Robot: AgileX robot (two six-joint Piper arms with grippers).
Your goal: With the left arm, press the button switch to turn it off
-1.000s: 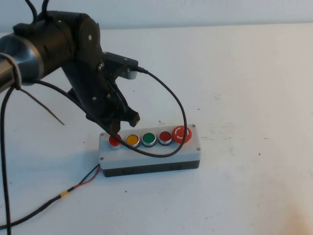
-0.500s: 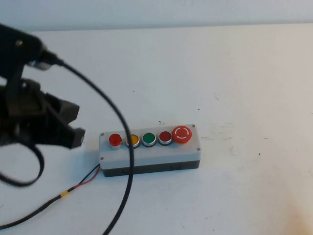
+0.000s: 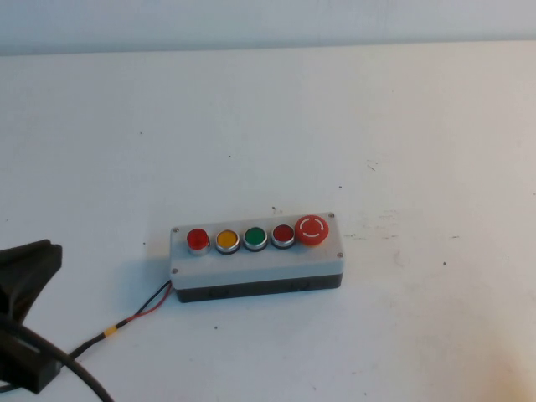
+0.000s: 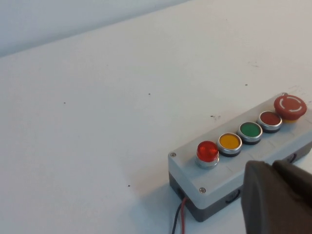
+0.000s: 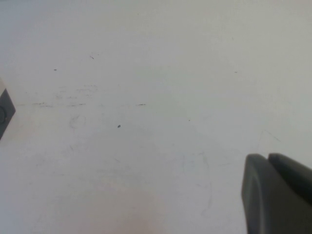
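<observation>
A grey switch box (image 3: 256, 258) lies mid-table with a row of buttons: a small red button (image 3: 198, 239) at its left end, then yellow (image 3: 227, 239), green (image 3: 255, 238), a second red (image 3: 283, 235) and a large red mushroom button (image 3: 311, 229). My left gripper (image 3: 29, 272) is shut and empty at the table's near left corner, well clear of the box. In the left wrist view the gripper (image 4: 273, 165) hovers off the box (image 4: 214, 183). My right gripper (image 5: 267, 157) is shut over bare table, outside the high view.
Red and black wires with a yellow band (image 3: 126, 321) run from the box's left end toward the near left. My arm's thick black cable (image 3: 79, 368) lies at the bottom left. A corner of the box (image 5: 5, 112) shows in the right wrist view.
My left gripper has lifted off the left-end red button and drawn back to the near left corner. The box has not moved.
</observation>
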